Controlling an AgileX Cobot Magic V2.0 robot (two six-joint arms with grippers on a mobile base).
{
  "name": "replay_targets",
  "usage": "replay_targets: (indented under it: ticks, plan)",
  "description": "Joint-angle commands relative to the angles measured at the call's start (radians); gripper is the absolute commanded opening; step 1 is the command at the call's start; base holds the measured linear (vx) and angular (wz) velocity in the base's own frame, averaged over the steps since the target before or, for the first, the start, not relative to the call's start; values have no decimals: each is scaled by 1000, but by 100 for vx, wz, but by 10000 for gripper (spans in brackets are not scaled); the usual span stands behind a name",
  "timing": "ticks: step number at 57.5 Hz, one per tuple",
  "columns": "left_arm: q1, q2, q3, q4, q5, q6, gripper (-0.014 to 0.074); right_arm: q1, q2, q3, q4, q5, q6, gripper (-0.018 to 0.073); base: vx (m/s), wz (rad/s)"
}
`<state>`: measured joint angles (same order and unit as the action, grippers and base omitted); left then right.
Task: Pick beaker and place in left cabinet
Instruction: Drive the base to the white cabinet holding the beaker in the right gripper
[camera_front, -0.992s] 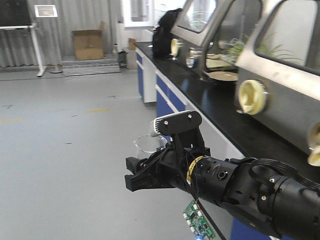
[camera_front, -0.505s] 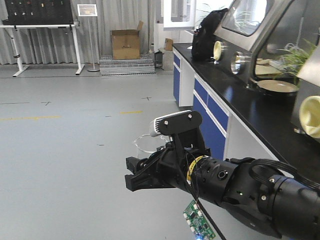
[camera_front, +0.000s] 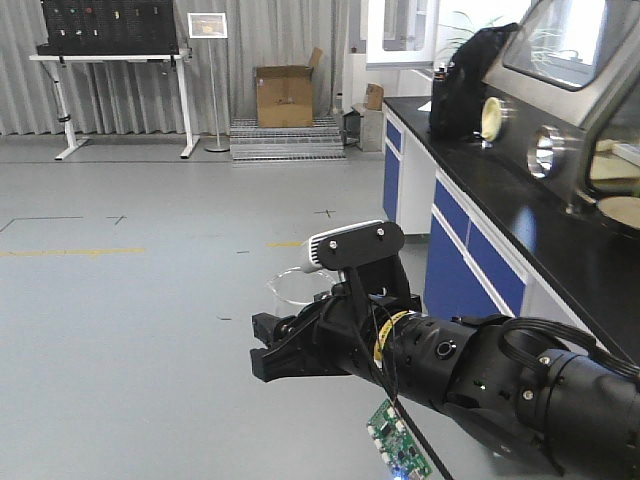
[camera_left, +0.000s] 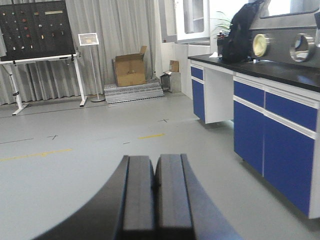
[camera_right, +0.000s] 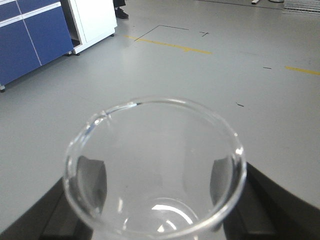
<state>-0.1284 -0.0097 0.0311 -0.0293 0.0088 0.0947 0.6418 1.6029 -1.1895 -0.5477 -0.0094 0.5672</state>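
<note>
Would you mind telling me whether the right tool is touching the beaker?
Touching. The right wrist view shows the right tool with its dark pads pressed flat against both sides of the beaker, with no gap.

Clear beaker (camera_right: 155, 160), blue bench fronts (camera_left: 285, 150), gry floor (camera_left: 75, 165) w/ yel. tape (camera_left: 151, 135).

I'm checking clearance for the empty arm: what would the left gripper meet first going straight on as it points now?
Nothing near: the left gripper, shut, points over open floor. Far on, probably the floor itself or the cardboard box by the curtain; depth is unclear.
</note>
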Motion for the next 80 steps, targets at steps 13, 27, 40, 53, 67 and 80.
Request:
replay_targets:
  ticks: [13, 27, 40, 53, 67, 80]
  plan:
    - [-1, -19, 16, -7, -84, -3, 1, 1, -43, -37, -2, -71, 1, -8, 53, 14]
    - [-1, -19, 16, -7, -84, -3, 1, 1, -43, -37, -2, -70, 1, -8, 56, 14]
    - [-1, -19, 16, -7, -84, -3, 1, 1, -43, -37, -2, -70, 1, -8, 59, 13]
    - [-1, -19, 16, -7, -84, -3, 1, 1, -43, -37, -2, -70, 1, -8, 61, 8]
    - [-1, -19, 16, -7, -84, -3, 1, 1, -43, -37, -2, -70, 1, -8, 63, 0]
    - [-1, -19, 16, -7, -84, -3, 1, 1, -43, -37, -2, -70, 1, -8, 64, -5]
